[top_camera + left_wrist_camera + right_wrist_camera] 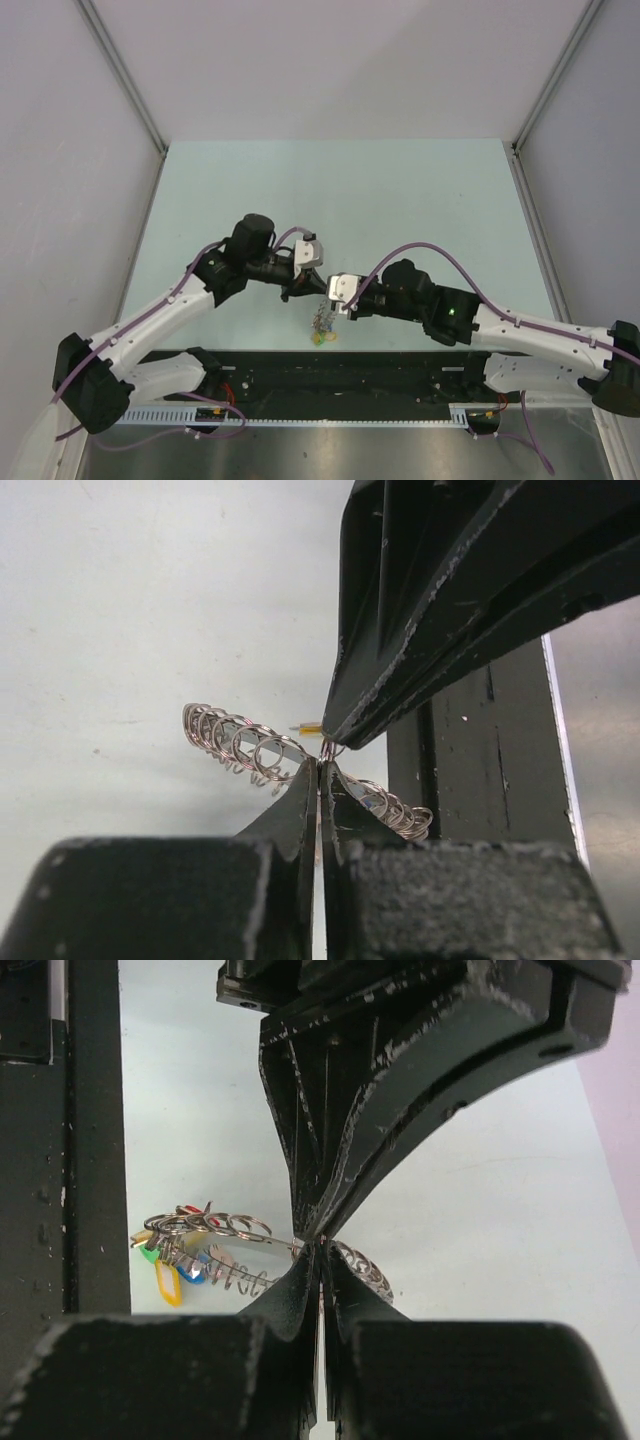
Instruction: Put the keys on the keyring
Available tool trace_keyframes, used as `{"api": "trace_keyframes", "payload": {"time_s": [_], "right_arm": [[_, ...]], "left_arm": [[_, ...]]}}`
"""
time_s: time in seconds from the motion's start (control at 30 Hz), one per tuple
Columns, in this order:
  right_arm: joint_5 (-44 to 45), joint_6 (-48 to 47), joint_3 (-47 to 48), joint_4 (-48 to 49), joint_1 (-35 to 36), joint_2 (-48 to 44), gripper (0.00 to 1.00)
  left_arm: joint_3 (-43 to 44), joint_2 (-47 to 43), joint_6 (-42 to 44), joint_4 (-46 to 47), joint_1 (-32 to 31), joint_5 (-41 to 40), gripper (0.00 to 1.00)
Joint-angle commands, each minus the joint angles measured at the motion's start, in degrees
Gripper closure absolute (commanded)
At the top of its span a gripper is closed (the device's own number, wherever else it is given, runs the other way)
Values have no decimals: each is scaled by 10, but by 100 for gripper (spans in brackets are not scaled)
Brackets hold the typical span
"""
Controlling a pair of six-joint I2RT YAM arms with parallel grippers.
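Left tool: the black two-finger left gripper (pixel 318 770) has its jaws pressed together with no gap. Its tips nip the thin wire, low in the centre of its own wrist view.
Right tool: the black two-finger right gripper (pixel 320 1252) is likewise fully closed on the same wire, meeting the other tool nose to nose.
Ring: the large silver wire keyring (pixel 210 1225), strung with small silver split rings, runs left and right from the pinch. In the overhead view it sits at the centre, just below where the arms meet.
Likely reason: two grips set so close probably steady the wire and work a gap open.
Keys: their oblong plastic tags (pixel 168 1282) cluster at centre left of the right wrist view. I cannot tell whether any is loose.
Surface: the pale green table (pixel 400 200) lies beneath.
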Motion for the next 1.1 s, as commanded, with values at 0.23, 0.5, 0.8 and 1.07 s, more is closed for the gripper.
{"api": "trace_keyframes", "payload": {"time_s": [0.23, 0.5, 0.8, 1.07], "right_arm": [[61, 60, -32, 39, 4, -69, 100], [56, 95, -83, 119, 5, -74, 100], [51, 85, -96, 212, 5, -32, 100], [40, 76, -94, 260, -12, -8, 100]], "left_arm": [[-25, -83, -100, 107, 19, -66, 100], [-66, -126, -178, 200, 19, -108, 100], [-126, -161, -306, 316, 19, -184, 100], [-242, -226, -474, 459, 19, -268, 100]]}}
